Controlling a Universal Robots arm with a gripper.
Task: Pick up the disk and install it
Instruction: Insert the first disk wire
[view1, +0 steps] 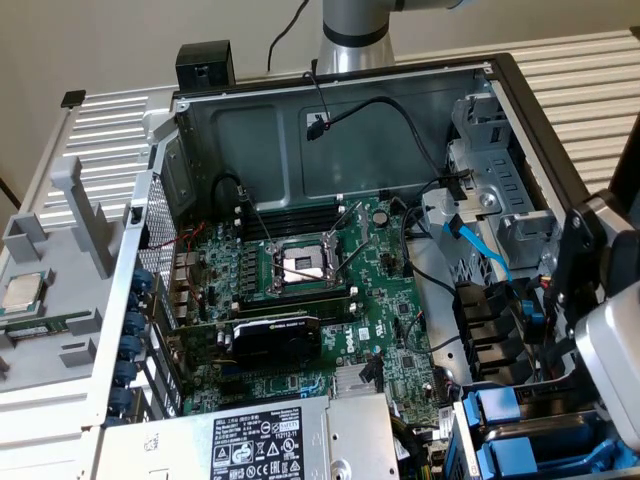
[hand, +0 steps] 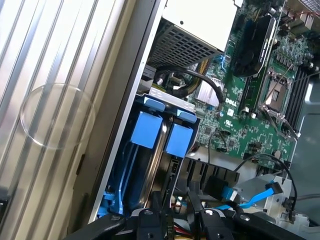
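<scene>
disk (hand: 147, 130) in blue drive bay (hand: 113, 194)

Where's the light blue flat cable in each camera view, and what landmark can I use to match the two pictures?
Exterior view: the light blue flat cable slants down just off the green motherboard, toward the exterior view's right.
Wrist view: the cable lies just off that same motherboard edge.
Shared landmark: the black rectangular graphics card standing on the motherboard.
</scene>
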